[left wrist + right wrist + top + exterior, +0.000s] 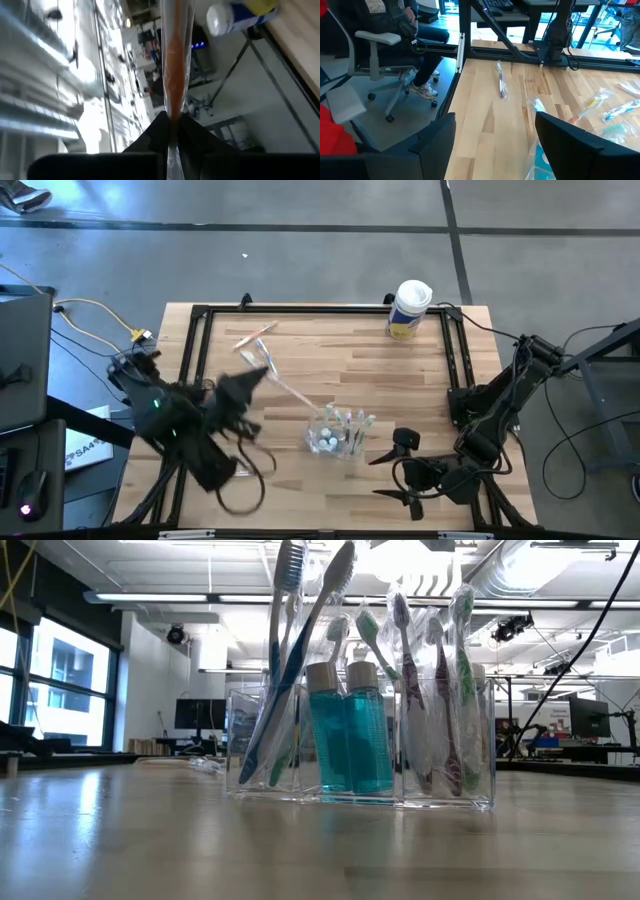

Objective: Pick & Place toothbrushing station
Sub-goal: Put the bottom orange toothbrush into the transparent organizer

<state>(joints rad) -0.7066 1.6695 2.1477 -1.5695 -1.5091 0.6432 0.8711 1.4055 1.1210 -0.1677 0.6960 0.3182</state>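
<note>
Left wrist view: left gripper [172,125] fingers clamped on light, slippery wrapped toothbrush [174,75]; right gripper [400,470] fingers apart.

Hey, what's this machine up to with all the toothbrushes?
It is filling a clear organizer in the middle of the table with wrapped toothbrushes; the organizer already holds several, plus little blue bottles. The left pincer is shut on a wrapped toothbrush with an orange handle, held above the table on the left. The right pincer waits open near the table's front right. A few wrapped toothbrushes lie loose on the wood, and a white canister stands at the back.
</note>
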